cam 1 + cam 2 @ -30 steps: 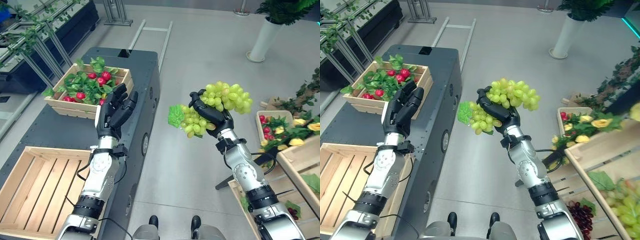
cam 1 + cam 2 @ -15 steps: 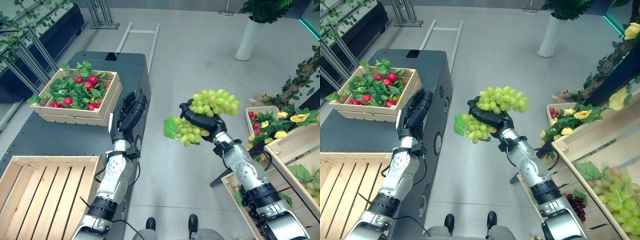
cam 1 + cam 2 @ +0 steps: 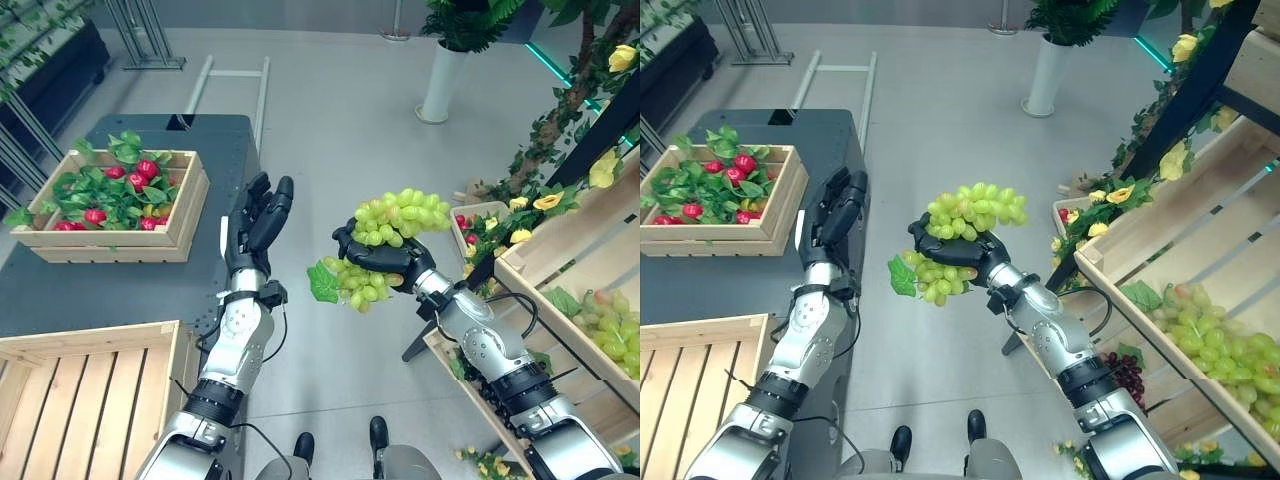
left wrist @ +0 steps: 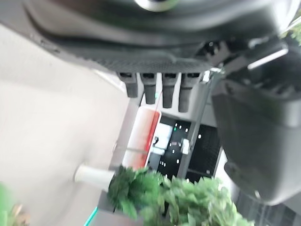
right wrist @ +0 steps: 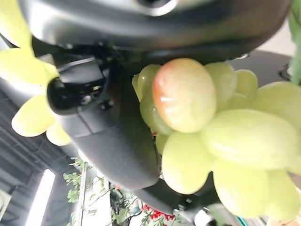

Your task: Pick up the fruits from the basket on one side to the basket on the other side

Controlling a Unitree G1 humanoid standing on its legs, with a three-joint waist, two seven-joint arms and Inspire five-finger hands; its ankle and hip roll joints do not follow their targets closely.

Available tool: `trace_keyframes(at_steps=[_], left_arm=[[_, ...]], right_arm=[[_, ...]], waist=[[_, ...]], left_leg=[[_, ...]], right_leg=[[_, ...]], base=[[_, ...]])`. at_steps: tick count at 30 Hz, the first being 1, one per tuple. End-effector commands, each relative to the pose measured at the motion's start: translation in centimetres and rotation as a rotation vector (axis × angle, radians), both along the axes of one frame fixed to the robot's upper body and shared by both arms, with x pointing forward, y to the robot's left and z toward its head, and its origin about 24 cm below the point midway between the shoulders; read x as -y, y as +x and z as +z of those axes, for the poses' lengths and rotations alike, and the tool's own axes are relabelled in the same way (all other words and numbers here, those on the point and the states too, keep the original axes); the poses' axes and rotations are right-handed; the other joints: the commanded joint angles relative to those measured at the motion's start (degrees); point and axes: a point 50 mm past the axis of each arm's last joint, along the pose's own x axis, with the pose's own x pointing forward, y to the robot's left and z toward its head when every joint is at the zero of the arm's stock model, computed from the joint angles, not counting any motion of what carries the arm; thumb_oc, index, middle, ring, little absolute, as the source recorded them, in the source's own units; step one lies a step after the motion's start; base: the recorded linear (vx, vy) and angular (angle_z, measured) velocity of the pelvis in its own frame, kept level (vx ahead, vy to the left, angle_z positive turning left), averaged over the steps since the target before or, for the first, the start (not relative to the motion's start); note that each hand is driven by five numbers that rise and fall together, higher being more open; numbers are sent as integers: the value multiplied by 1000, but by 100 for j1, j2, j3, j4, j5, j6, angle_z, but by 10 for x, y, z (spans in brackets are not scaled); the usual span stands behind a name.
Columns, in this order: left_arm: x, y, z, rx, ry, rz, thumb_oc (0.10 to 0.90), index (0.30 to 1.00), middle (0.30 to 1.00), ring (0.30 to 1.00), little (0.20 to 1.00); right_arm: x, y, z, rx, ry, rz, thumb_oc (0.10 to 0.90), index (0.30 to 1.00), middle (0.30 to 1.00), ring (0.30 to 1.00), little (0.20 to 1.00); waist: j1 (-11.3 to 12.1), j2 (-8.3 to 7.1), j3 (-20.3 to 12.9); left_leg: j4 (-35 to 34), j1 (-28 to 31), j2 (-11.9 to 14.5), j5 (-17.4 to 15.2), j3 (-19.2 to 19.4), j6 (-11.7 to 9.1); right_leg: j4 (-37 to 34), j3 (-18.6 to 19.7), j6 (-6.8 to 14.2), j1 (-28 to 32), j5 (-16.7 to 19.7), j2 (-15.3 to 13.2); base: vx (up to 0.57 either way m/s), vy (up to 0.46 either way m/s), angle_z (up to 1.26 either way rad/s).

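A bunch of green grapes (image 3: 400,214) with a green leaf hangs in the air over the floor, and my right hand (image 3: 385,256) is shut on it; the grapes (image 5: 197,117) press against the palm in the right wrist view. My left hand (image 3: 256,222) is raised beside the dark table (image 3: 110,290), fingers straight and holding nothing. An empty wooden crate (image 3: 90,410) sits at the table's near left. A second wooden crate (image 3: 110,200) with red fruits and leaves stands at the table's far end. On the right, a wooden crate (image 3: 1180,300) holds more green grapes (image 3: 1215,335).
Dark grapes (image 3: 1127,372) lie on a lower shelf at the right. Yellow flowers and leaves (image 3: 520,215) and a small tray of red fruits (image 3: 470,225) sit beside the right shelves. A white planter (image 3: 440,80) stands on the floor behind.
The camera has swung to the right, so the table and crates sit further left in view. My right hand still holds the grapes; my left hand stays raised and open.
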Motion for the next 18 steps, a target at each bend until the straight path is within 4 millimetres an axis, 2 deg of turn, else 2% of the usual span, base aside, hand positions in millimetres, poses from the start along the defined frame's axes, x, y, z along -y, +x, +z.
trace_keyframes(at_steps=[1,4,6,8,9,10,12,15,18], left_arm=[[-13,1,41,206,48,57,800,900,900,900,900],[-23,0,41,197,60,92,800,900,900,900,900],[-29,-5,39,202,70,133,800,900,900,900,900],[-36,-8,35,198,48,167,800,900,900,900,900],[-37,-8,35,200,39,183,800,900,900,900,900],[-38,-7,35,200,41,192,800,900,900,900,900],[-38,0,39,200,1,211,800,900,900,900,900],[-32,1,43,212,22,215,800,900,900,900,900],[-25,-3,35,184,11,213,800,900,900,900,900]], right_arm=[[-10,2,64,292,121,73,400,300,300,300,300],[-13,-1,56,269,123,109,400,300,300,300,300],[-14,-6,46,258,97,154,400,300,300,300,300],[-15,-11,39,258,67,191,400,300,300,300,300],[-20,-13,35,260,47,220,400,300,300,300,300],[-20,-13,34,259,38,234,400,300,300,300,300],[-31,-8,42,273,-33,283,400,300,300,300,300],[-30,-8,47,286,-41,306,400,300,300,300,300],[-24,-12,45,283,-38,284,400,300,300,300,300]], waist=[[120,284,-326],[281,439,-356],[412,485,-446],[507,380,-511],[616,254,-592],[650,213,-632],[621,163,-645],[613,134,-648],[562,124,-714]], left_leg=[[-463,711,58,-633,-5,-79],[-432,523,169,-377,316,-4],[-301,352,234,-310,433,26],[-176,195,237,-266,568,-28],[-54,60,247,-271,712,-117],[-50,19,293,-265,805,-168],[-61,-24,432,-201,972,-331],[-99,-21,469,-191,1002,-359],[-193,52,443,-185,890,-340]], right_leg=[[259,-743,78,-183,385,69],[1840,-939,-55,-75,-55,128],[2270,-1075,-173,150,-431,172],[1790,-1099,-220,497,-743,220],[1061,-1197,-243,940,-845,205],[725,-1252,-225,1071,-814,147],[-71,-1048,-265,1191,-599,265],[-255,-1074,-346,1271,-566,315],[-270,-1059,-388,1268,-570,383]], base=[[-278,114,-79],[-291,107,-93],[-166,22,-63],[-90,-95,-52],[-94,-171,-45],[-96,-198,-60],[-88,-151,-51],[-43,-51,-23],[15,-8,-2]])
